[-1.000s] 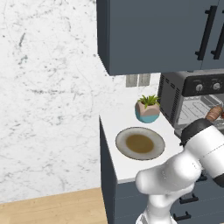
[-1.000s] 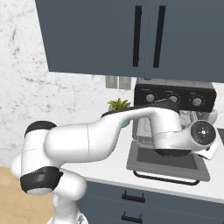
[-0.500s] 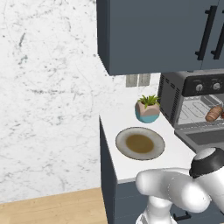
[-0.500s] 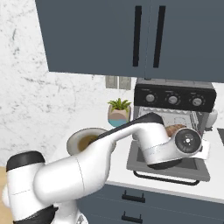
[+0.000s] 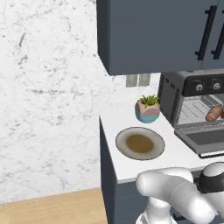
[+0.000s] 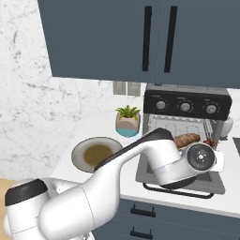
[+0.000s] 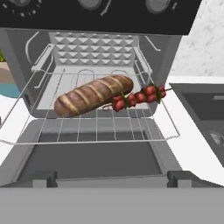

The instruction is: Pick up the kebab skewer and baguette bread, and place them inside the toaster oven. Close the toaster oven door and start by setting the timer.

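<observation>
The toaster oven stands open, its door dropped flat toward me. On its wire rack the baguette bread lies at an angle. The kebab skewer rests right beside it, touching its right end. My gripper hovers in front of the door's near edge, open, with nothing between its tips. From the right base view my hand hangs over the door, in front of the baguette. The left base view shows the baguette inside the oven.
A round plate with a brown centre sits on the white counter left of the oven. A small potted plant stands behind it. Dark blue cabinets hang above. A sink lies to the oven's right.
My arm has drawn back from the oven opening and sunk lower, toward the base. The baguette and skewer stay on the rack, and the door stays down.
</observation>
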Controlling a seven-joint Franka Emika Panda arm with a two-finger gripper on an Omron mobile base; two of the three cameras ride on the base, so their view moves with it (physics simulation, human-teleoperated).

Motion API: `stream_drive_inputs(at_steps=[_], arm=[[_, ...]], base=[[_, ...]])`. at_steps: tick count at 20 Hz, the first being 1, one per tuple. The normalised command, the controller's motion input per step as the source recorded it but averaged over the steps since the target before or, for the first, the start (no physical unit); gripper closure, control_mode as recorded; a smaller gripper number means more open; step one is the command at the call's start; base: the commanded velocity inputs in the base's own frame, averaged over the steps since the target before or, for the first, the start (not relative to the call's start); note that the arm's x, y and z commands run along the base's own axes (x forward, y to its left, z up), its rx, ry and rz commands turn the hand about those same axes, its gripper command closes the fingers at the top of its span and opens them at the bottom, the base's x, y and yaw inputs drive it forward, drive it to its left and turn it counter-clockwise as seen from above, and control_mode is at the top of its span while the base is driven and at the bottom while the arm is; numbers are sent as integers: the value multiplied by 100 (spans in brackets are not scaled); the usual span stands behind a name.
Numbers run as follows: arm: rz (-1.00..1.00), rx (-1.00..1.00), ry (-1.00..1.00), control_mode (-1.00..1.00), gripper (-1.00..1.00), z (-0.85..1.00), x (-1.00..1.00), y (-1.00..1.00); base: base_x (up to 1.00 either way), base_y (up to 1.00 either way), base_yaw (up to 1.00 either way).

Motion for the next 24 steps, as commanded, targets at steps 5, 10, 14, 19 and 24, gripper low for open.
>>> stream_drive_inputs(at_steps=[5,10,14,19,24], arm=[[1,-1,0,-100,-100,0,0,0],[0,-3,1,-100,-100,0,0,41],[0,0,5,-100,-100,-3,0,60],[0,1,0,-100,-100,-14,-3,15],[0,4,-9,-100,-100,-20,0,0]], base=[[0,0,0],[0,0,0],[0,0,0],[0,0,0],[0,0,0]])
